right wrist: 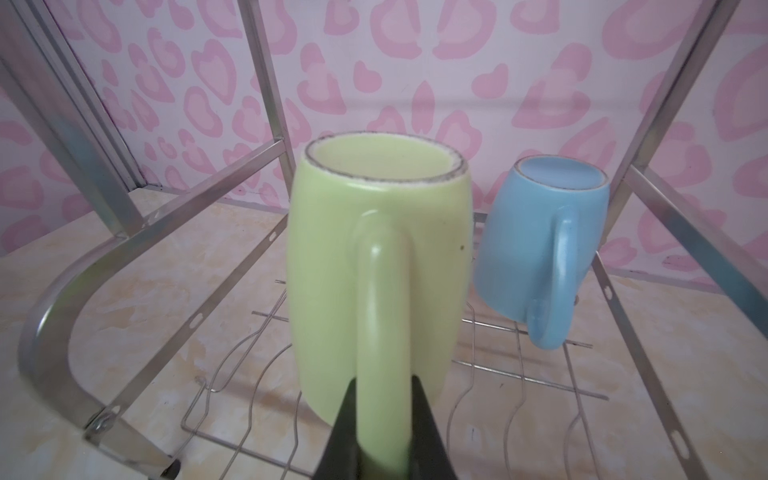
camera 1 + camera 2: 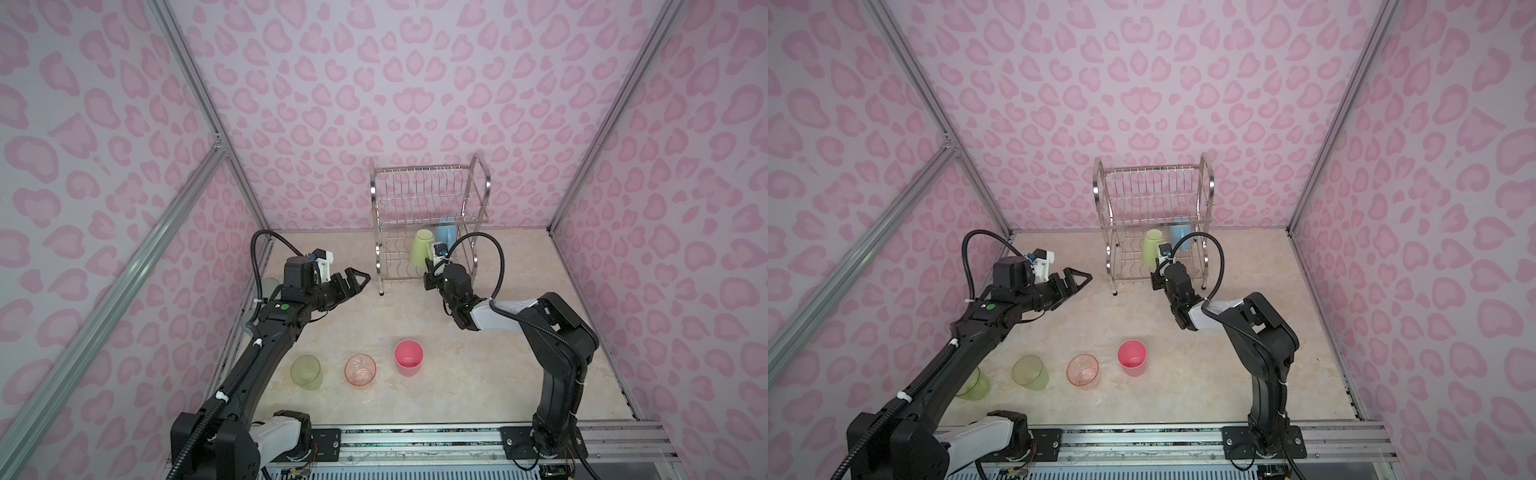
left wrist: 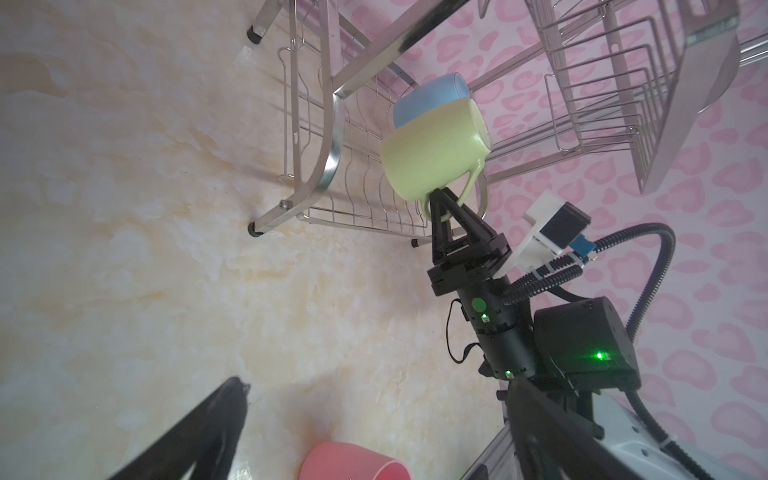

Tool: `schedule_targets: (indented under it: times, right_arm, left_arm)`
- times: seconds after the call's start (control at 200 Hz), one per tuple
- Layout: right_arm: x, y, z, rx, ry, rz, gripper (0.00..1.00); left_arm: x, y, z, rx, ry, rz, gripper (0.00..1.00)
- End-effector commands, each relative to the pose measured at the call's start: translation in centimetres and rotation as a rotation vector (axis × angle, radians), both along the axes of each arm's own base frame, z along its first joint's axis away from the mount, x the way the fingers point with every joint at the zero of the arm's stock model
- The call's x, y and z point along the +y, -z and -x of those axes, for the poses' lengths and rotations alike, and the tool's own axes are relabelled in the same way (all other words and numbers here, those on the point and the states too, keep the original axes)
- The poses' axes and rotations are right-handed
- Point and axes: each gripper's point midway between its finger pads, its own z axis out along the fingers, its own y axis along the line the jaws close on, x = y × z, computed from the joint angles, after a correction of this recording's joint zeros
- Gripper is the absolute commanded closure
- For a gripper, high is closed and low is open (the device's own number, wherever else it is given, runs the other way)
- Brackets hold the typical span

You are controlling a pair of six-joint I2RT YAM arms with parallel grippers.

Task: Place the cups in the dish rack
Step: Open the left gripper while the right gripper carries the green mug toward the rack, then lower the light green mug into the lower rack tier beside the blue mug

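Right hand is clenched on the green mug handle. The mug is directly ahead of the fingertips, base up, presumably so it drains. It is inside the rack lower tier, with the blue mug just beside it. Left hand is released and empty, well clear of the rack.

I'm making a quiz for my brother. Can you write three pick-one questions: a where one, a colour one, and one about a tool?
1. Where in the dish rack is the blue mug? A) top tier B) lower tier C) hung outside
2. What colour mug does the right tool grip? A) green B) pink C) orange
3. How is the left tool? A) shut on a cup B) open, empty C) hidden
Answers: 1 B, upside down on the lower wires. 2 A, the tool pinches the handle of the green mug. 3 B, its jaws gape, empty.
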Motion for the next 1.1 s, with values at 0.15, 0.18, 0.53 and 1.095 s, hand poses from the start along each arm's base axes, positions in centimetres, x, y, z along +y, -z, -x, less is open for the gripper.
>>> schedule_targets:
  times: [0.15, 0.18, 0.53, 1.095]
  right_arm:
    - [0.6, -1.5, -2.7, -0.083, 0.021, -0.012, 1.0]
    - [0.6, -1.5, -3.0, -0.087, 0.026, -0.016, 1.0]
    - [1.2, -1.2, -5.9, -0.098, 0.076, 0.004, 1.0]
    - [1.5, -1.3, -10.0, -0.12, 0.181, 0.048, 1.0]
  left_arm:
    - [1.5, 0.5, 1.1, -0.01, -0.012, -0.121, 0.01]
    - [1.5, 0.6, 1.2, -0.006, -0.011, -0.121, 0.0]
    - [1.5, 1.2, 2.9, 0.007, -0.033, -0.125, 0.0]
    - [0.8, 2.4, 3.5, 0.034, -0.015, -0.128, 0.0]
